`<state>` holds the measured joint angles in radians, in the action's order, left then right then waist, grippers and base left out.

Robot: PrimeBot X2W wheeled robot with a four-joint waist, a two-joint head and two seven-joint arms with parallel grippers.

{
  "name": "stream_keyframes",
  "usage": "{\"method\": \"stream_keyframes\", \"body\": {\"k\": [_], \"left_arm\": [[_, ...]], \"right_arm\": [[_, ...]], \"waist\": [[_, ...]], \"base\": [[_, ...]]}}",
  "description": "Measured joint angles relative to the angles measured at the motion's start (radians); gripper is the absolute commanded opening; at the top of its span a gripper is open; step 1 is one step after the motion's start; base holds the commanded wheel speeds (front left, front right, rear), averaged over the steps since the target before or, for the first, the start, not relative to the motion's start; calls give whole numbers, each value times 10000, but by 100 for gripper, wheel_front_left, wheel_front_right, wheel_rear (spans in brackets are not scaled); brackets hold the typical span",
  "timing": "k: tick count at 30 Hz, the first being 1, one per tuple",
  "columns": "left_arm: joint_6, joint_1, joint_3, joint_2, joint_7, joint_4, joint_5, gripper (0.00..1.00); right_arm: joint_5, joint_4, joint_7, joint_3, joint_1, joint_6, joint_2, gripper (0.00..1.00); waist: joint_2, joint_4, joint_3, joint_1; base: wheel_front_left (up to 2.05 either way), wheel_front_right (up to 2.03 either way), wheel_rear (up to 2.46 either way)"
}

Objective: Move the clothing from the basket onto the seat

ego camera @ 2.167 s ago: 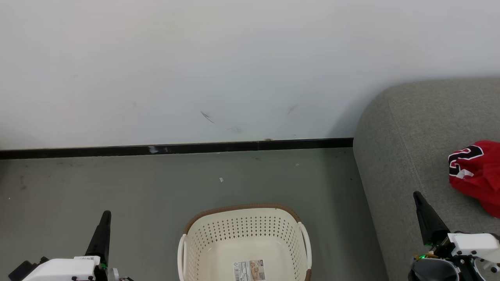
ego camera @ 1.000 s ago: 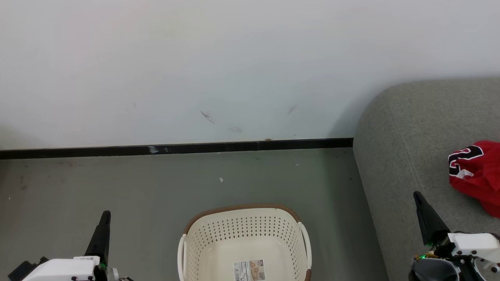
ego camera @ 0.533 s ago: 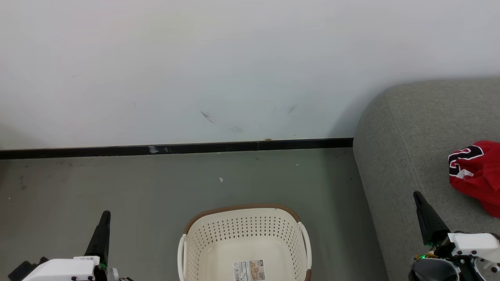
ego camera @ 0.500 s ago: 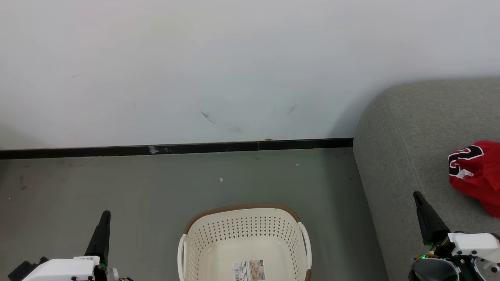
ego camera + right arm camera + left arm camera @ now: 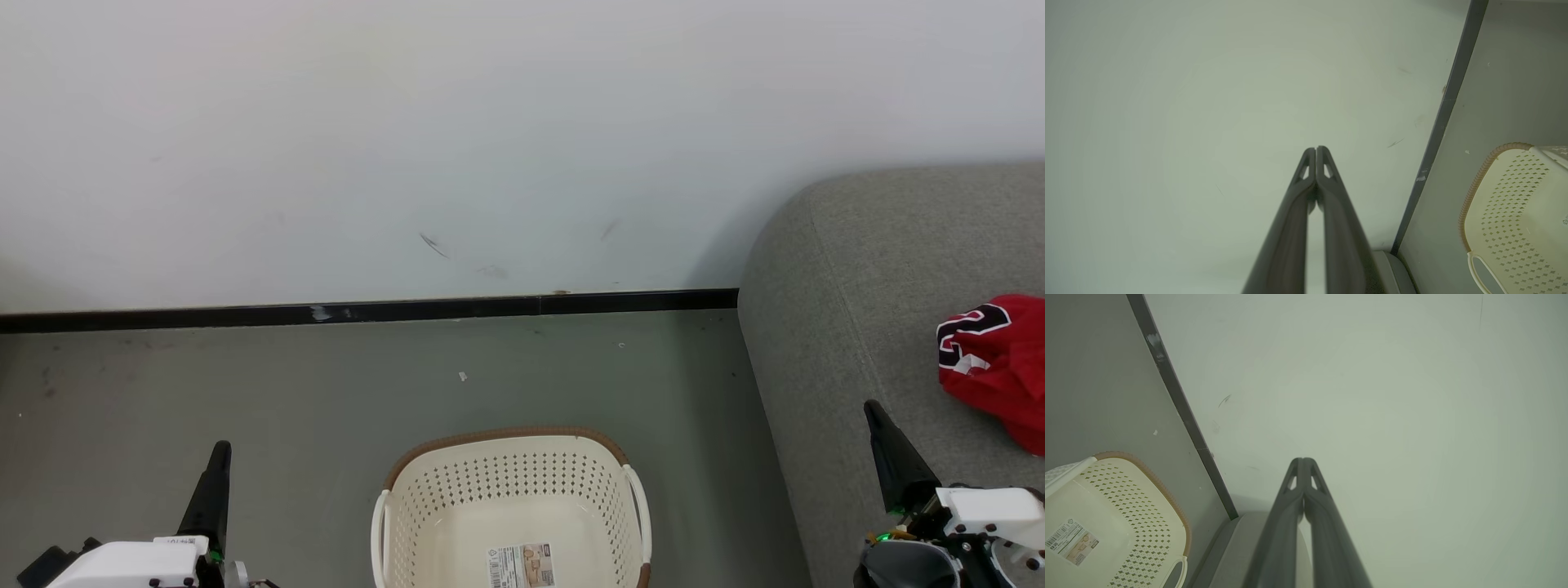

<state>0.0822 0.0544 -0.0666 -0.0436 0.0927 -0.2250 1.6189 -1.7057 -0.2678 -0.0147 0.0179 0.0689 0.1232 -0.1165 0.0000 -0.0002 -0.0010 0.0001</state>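
Since the red clothing [image 5: 998, 359] lies bunched on the seat [image 5: 849, 278] at 3 o'clock in the head view, cut off by the picture's edge, the carrying step looks done or nearly so. Black-and-white numerals show on its left fold. Whether both garments are in that heap I cannot tell.

The basket [image 5: 506, 434] stands on the floor [image 5: 326, 384] at 6 o'clock, near the seat's flank and well apart from the clothing. What shows of its inside is bare except for a paper label [image 5: 522, 565] on the bottom, and its near part runs off the picture.

The right fingers [image 5: 873, 408] point up at 4 o'clock, in front of the seat and short of the clothing. They are pressed together and pinch nothing. The left fingers [image 5: 219, 449] rise at 7 o'clock over the floor, to the basket's 9 o'clock side, also pressed together and empty. Each wrist view shows its tips meeting against the pale wall [image 5: 408, 147], with the dark skirting [image 5: 367, 312] slanting beside it.

The step in hand seems to be the final check. The next move calls for a look into the basket's hidden near part. If a garment is left there, the fingers must spread, dip past the rim and pinch a fold. They must then lift it clear and carry it toward 3 o'clock. If none is left, nothing more is needed.
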Motion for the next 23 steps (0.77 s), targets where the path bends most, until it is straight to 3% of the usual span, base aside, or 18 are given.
{"method": "stream_keyframes", "body": {"k": [23], "left_arm": [[0, 5, -2, 2, 0, -19, -2, 0]], "right_arm": [[0, -2, 0, -8, 1, 0, -6, 0]], "waist": [[0, 0, 0, 0]], "base": [[0, 0, 0]]}}
